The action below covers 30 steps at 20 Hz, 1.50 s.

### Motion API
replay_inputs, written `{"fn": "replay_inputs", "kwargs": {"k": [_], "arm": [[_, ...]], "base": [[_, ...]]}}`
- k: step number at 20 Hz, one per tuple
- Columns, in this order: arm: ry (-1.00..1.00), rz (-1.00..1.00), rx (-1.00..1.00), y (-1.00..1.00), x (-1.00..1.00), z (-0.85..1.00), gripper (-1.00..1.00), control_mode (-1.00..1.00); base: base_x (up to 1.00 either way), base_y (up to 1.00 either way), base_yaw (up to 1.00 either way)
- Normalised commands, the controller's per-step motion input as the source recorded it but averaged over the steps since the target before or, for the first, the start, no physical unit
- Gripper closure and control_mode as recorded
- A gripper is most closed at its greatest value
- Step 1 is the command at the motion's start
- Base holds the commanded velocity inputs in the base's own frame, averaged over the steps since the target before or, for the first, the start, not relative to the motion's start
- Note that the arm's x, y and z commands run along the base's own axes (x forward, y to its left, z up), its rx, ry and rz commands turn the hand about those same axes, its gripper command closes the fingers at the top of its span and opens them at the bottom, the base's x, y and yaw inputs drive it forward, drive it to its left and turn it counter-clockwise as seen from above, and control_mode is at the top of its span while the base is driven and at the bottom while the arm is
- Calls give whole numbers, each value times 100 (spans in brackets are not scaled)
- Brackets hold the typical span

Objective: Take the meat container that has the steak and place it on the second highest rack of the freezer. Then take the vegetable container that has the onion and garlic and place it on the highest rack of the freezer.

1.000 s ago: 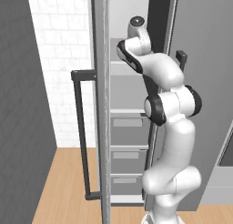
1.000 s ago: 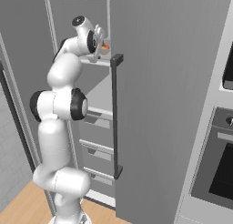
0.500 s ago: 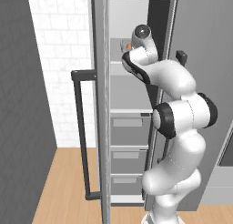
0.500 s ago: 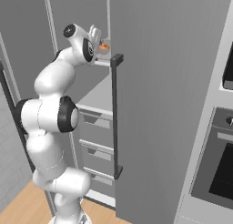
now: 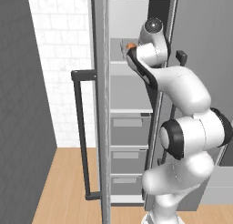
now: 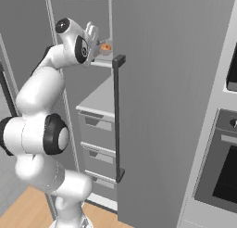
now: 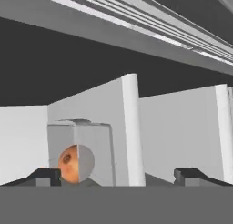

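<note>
Left base view: the gripper (image 5: 129, 53) sits at the front edge of the freezer's (image 5: 125, 89) highest rack, jaws spread wide and holding nothing — a second ago the hand was further in. The onion (image 5: 131, 46) rests there in the vegetable container (image 6: 105, 53), just beyond the fingertips (image 7: 45, 175). The elbow has swung out and lower.

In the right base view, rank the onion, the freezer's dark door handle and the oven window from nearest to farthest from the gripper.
1. Onion, right beside the gripper on the upper shelf.
2. Door handle, just right of it, running downward.
3. Oven window, far lower right.
</note>
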Motion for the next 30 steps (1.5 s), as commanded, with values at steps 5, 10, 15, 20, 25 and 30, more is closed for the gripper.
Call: {"fn": "replay_inputs", "kwargs": {"k": [5, 10, 15, 20, 25, 30], "arm": [[11, 11, 0, 0, -100, -16, -100, -100], [23, 31, -3, 0, -100, -54, -100, -100], [20, 20, -9, 0, -91, -58, -100, -100], [17, 5, -12, -1, -74, -78, -100, -100], [12, 3, -7, 0, -69, -40, -100, -100], [-3, -2, -2, 0, -53, -34, -100, 100]], "base": [[0, 0, 0], [0, 0, 0], [0, 0, 0], [0, 0, 0], [0, 0, 0], [-13, -3, -2]]}}
